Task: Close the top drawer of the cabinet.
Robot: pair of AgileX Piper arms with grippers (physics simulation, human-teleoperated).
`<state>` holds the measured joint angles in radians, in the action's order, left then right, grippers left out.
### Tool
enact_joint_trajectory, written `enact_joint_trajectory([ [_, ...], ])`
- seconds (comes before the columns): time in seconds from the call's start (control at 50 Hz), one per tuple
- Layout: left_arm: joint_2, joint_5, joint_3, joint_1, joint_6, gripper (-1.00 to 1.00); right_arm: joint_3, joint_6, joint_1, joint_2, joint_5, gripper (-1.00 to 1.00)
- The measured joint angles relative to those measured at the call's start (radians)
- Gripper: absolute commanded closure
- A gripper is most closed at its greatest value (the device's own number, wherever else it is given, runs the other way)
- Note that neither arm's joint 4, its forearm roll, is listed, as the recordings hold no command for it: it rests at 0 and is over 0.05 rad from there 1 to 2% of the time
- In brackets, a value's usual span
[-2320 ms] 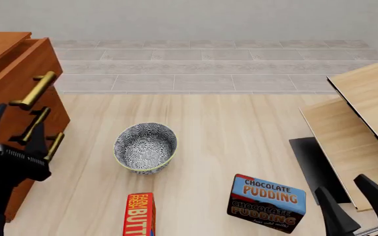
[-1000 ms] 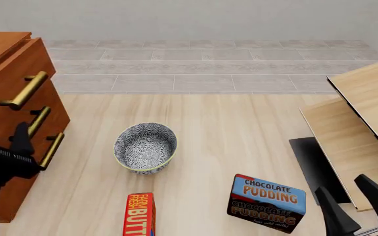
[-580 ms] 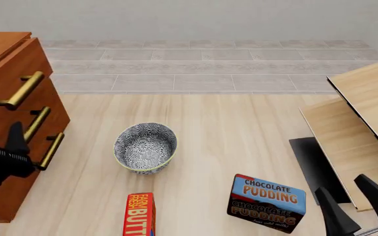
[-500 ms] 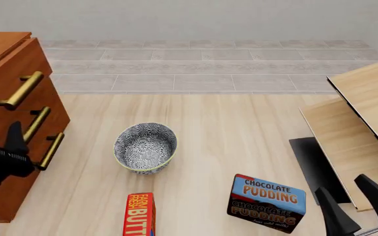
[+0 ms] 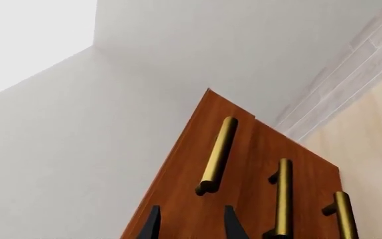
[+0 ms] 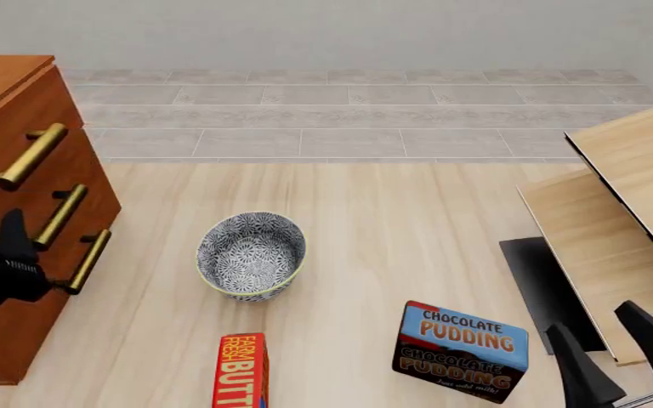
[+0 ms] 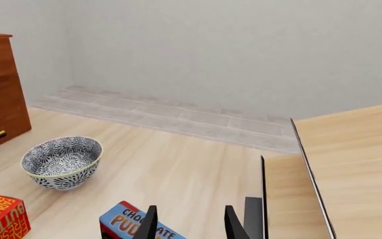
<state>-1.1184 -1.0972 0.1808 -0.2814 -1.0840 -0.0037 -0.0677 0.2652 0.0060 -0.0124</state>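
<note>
1. left wrist view: my left gripper [image 5: 189, 224] shows only two dark fingertips with a gap between them, spread apart, nothing held. they point at the front of the cabinet [image 5: 177, 199]. the top drawer [image 5: 194, 149] fills the panel just beyond the tips; its brass handle [image 5: 218, 154] lies slightly off the gap's line. two more brass handles sit beside it on the lower drawers.
2. front view: cabinet at the table's left edge. top drawer front [image 6: 14, 140] still sticks out slightly past the two below, handle at upper left. left gripper [image 6: 9, 255] is in front of the middle drawer area, dark body partly covering the wood; contact unclear. patterned bowl [image 6: 252, 255] stands right of the cabinet, well apart. butter box [image 6: 241, 371] and chocolate pudding box [image 6: 462, 350] lie nearer me. right gripper [image 6: 616, 357] is at the lower right corner, fingers spread, empty.
3. right wrist view: right gripper [image 7: 189, 224] tips parted, above the pudding box [image 7: 135, 226]. bowl [image 7: 63, 162], butter box and cabinet lie beyond; pale boards [image 7: 350, 164] lie alongside.
</note>
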Motion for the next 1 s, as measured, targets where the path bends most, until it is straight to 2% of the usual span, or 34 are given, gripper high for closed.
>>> enact_joint_trajectory([
  [1.0,-0.009,0.025,0.027,-0.067,-0.029,-1.00,0.000,0.016,-0.007,-0.005,-0.023,-1.00],
])
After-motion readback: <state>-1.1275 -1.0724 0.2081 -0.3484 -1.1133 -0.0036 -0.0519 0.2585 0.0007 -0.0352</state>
